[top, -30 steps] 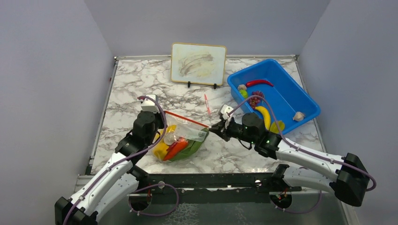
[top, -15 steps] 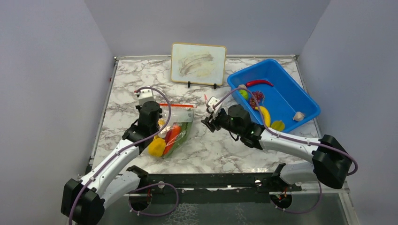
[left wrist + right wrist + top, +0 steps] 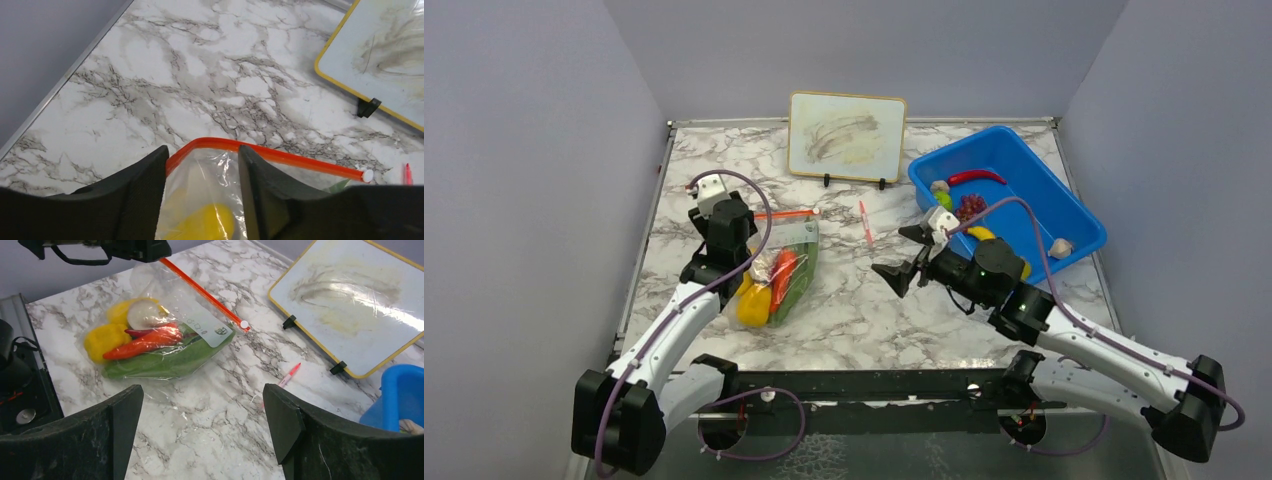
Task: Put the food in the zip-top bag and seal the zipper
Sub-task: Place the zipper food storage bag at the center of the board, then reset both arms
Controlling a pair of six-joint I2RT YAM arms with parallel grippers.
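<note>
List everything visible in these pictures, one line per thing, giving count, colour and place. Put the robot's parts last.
zip-top bag: one, clear, lying on the table's left half
zipper: one, red-orange, along the bag's mouth
food in the bag: several pieces, yellow, orange, green, white and red
blue bin: one, blue, far right
food in the bin: several pieces, red, purple, yellow, green and pale
whiteboard: one, white with a yellow frame, propped at the back
pen: one, red and white, between bag and bin
table: one, white-grey marble
left gripper: one, black, open astride the bag's mouth
right gripper: one, black, open, right of the bag
</note>
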